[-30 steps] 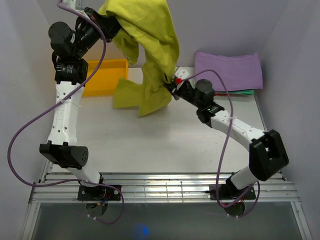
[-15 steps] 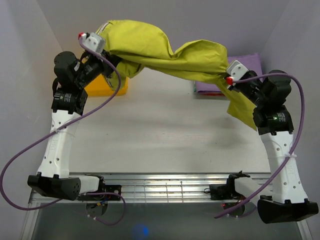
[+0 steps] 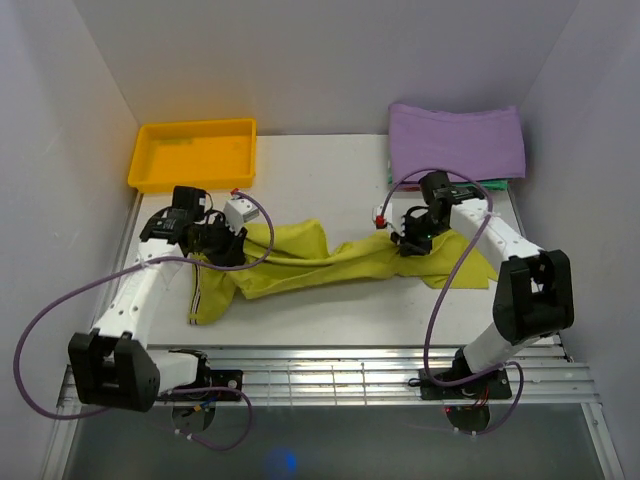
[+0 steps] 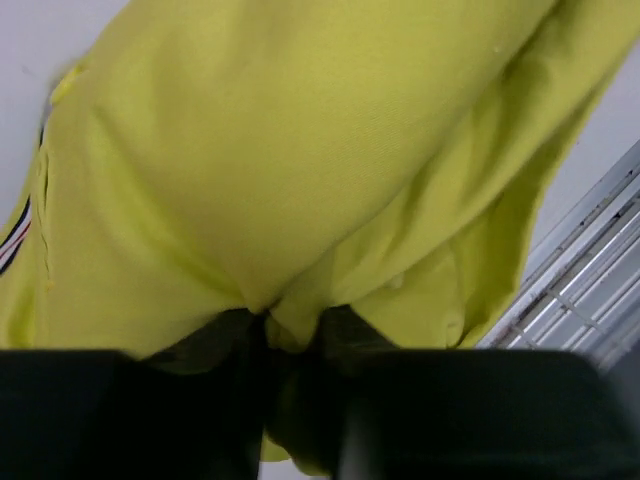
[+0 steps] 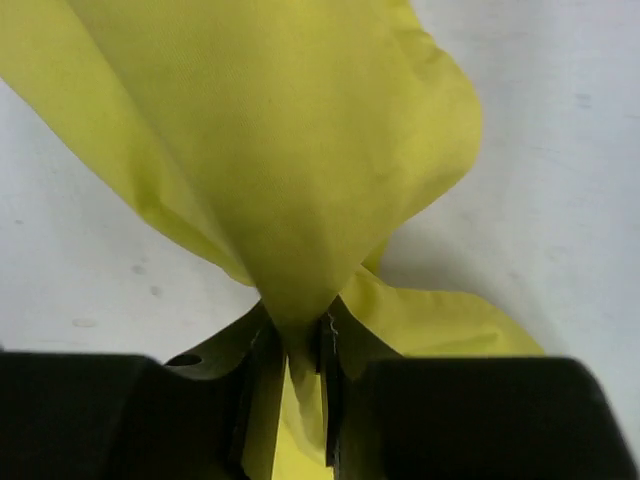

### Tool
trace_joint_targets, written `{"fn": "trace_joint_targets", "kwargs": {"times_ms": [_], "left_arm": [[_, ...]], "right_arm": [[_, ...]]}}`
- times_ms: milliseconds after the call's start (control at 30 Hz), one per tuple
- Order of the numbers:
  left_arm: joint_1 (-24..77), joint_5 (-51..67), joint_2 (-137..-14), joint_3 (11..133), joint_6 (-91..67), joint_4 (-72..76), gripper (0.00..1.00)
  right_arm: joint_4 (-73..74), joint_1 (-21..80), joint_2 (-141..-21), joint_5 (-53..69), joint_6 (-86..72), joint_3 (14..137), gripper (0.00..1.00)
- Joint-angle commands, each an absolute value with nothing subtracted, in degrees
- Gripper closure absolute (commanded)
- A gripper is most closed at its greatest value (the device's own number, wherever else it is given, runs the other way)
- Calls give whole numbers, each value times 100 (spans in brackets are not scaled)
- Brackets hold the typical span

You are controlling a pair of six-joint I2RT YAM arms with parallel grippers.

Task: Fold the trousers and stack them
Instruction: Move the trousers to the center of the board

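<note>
The left jaws are clamped on a bunched fold of the trousers (image 4: 300,150). In the left wrist view the yellow-green cloth gathers into the narrow gap between them, and a strip of striped trim (image 4: 15,235) shows at the left edge. The right jaws are likewise closed on the trousers. In the right wrist view a pinch of cloth runs down between them and fans out above, over the white tabletop (image 5: 560,150).

From above, both grips sit low, and the trousers (image 3: 330,262) lie stretched and rumpled across the tabletop (image 3: 320,180) between the two arms. The waist end with its striped band (image 3: 194,298) is beside the left arm (image 3: 140,290). The other end spreads out just past the right arm (image 3: 485,235).

Farther back, well apart from the trousers, a yellow tray (image 3: 195,155) sits at the left rear corner. A folded purple cloth (image 3: 455,140) lies at the right rear.
</note>
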State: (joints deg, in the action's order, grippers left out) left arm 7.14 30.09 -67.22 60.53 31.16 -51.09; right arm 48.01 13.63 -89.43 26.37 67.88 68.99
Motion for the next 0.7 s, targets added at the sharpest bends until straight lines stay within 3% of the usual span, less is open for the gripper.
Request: {"fn": "trace_joint_targets", "kwargs": {"times_ms": [0,67,100,133,167,433,667], "left_arm": [[633,2550,-7362,5994,3385,-5213,60],[633,2514,-7637,6204,3261,-5116,28],[615,2522,-7716,6301,3104,-5046,9],[580,2566,-7743,6397,3042,-5028,2],[450,2619,-7734,6555,2989,-5010,2],[-1438,3217,-7866,7119,3575,-5695,2],[-1925,3233,-8893,7461,3342,-5117,9]], "right_arm": [[5019,1845,-9077,2329,6480,6829,74],[4992,1907,-9193,2285,6215,6987,62],[5010,1890,-9219,2224,6083,7066,34],[5062,1811,-9159,2145,5960,7145,15],[5141,1724,-9080,2153,5968,7154,3],[5809,118,-7691,1547,7188,6189,5],[5547,-756,-8146,1310,7954,5941,0]]}}
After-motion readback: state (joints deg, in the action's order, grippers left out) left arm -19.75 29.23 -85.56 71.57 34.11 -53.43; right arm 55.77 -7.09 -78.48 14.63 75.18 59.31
